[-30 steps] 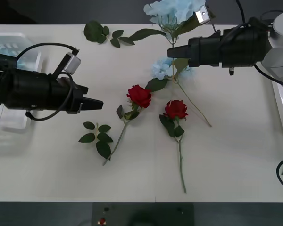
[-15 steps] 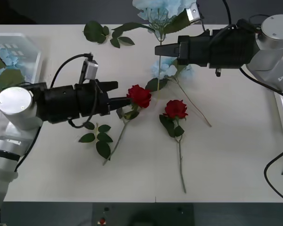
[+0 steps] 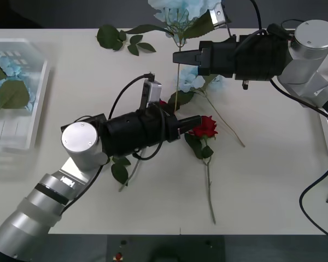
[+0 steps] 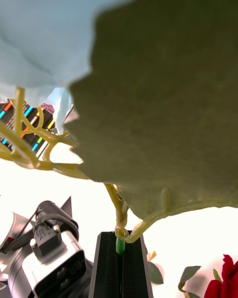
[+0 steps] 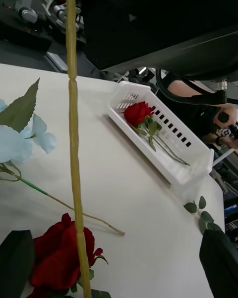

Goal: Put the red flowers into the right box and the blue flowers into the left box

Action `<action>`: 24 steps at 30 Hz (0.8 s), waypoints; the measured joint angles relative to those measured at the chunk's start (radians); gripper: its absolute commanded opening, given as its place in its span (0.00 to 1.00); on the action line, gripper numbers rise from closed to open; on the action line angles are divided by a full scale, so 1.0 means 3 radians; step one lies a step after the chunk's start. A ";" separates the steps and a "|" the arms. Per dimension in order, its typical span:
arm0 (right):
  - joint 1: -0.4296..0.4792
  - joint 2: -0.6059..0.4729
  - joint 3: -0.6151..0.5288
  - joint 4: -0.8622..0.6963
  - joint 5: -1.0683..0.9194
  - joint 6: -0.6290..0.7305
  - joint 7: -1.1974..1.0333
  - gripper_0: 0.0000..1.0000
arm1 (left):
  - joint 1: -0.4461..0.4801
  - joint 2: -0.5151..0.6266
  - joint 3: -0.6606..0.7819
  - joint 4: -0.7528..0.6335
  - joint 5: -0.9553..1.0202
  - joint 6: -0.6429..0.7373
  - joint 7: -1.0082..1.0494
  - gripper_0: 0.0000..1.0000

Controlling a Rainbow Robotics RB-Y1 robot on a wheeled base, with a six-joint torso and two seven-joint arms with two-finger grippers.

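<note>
White matte tabletop, smooth and bare of grip, workshop clutter behind its far edge.

Right pincer (image 3: 177,56) above the far-centre of the tabletop, black fingers clamped on the thin green stem (image 5: 73,129) of a blue flower (image 3: 180,8): fluffy pale cluster and broad serrated leaf up top, long wiry stem dangling free below. Left pincer (image 3: 190,123) near the tabletop's middle, fingers spread wide, reaching around the blue flower's dangling stem, high above a red rose (image 3: 205,125) with velvety layered petals and small dark leaves.

Likely trouble:
- dangling stem hanging between the left pincer's fingers; easy to snag or drag.
- arms close and crossing; blue bloom bound for the left box (image 3: 41,109) at the left edge, so a path over the left arm and a risk of contact.
- stem slim and slick; could twist or slide out of the clamp under the top-heavy bloom.
- second blue flower (image 3: 192,79) lying just beside the rose; leaves overlapping, could lift together.

Right box (image 5: 144,149), translucent slotted plastic, at the right edge, one rose already inside. Leaf sprigs (image 3: 117,37) near the far edge.
</note>
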 measured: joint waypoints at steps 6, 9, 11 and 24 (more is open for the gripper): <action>0.0000 0.0000 0.0000 0.0000 -0.0002 0.0000 0.0000 0.00 | 0.0000 0.0000 -0.0014 0.0000 0.0000 -0.0185 -0.0001 0.00; 0.0000 0.0000 0.0000 0.0000 -0.0003 0.0000 0.0000 0.00 | -0.0001 0.0000 -0.0081 0.0000 0.0000 -0.0346 -0.0001 0.00; 0.0000 0.0000 0.0000 0.0000 -0.0003 0.0000 0.0000 0.00 | -0.0001 0.0000 -0.0128 0.0000 0.0000 -0.0372 -0.0001 0.00; 0.0000 0.0000 -0.0001 0.0000 -0.0028 0.0001 0.0000 0.25 | -0.0001 0.0001 -0.0154 0.0001 0.0116 -0.0374 -0.0001 0.00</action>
